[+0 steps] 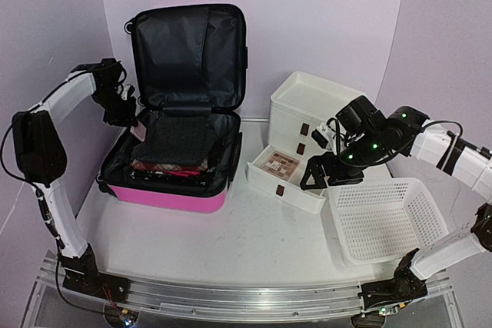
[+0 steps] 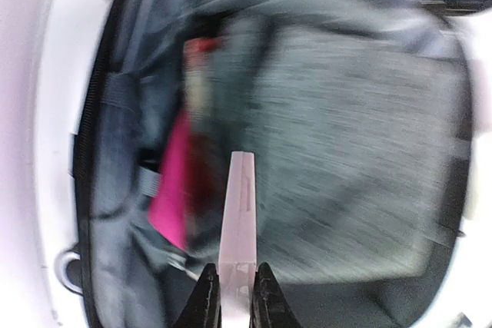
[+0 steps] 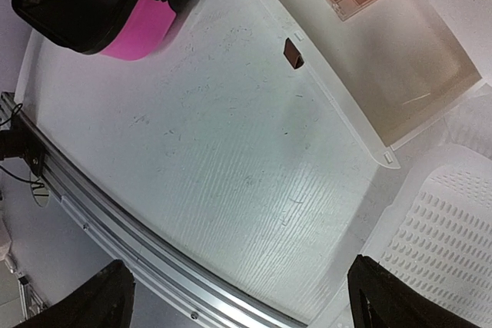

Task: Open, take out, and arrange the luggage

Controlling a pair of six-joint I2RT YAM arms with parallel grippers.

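Bolted to one metal rail (image 1: 231, 293) at the near edge, both of my arms reach out over the white table (image 1: 254, 243). On the left, my left gripper (image 1: 123, 117) hangs above the rear left corner of the luggage (image 1: 169, 196), its two dark fingers (image 2: 207, 297) drawn narrow and pinching one pale, flat, stiff strip (image 2: 238, 213); what that strip is I cannot tell. The single hot-pink hard-shell case lies open left of centre, its lid (image 1: 188, 51) standing upright against the back wall, with slack black fabric lining. One folded dark speckled cloth (image 1: 181, 140) lies on top inside, with red and pink things under its front edge. To the right stands one white plastic drawer stack (image 1: 315, 101) with three small brown pulls; its bottom drawer (image 1: 307, 199) is out and holds one flat palette (image 1: 279, 164) of reddish squares. My right gripper (image 1: 323, 174) hovers by that drawer, spread wide and gripping nothing. Farthest right sits one white mesh basket (image 1: 392, 220), rectangular and perforated.
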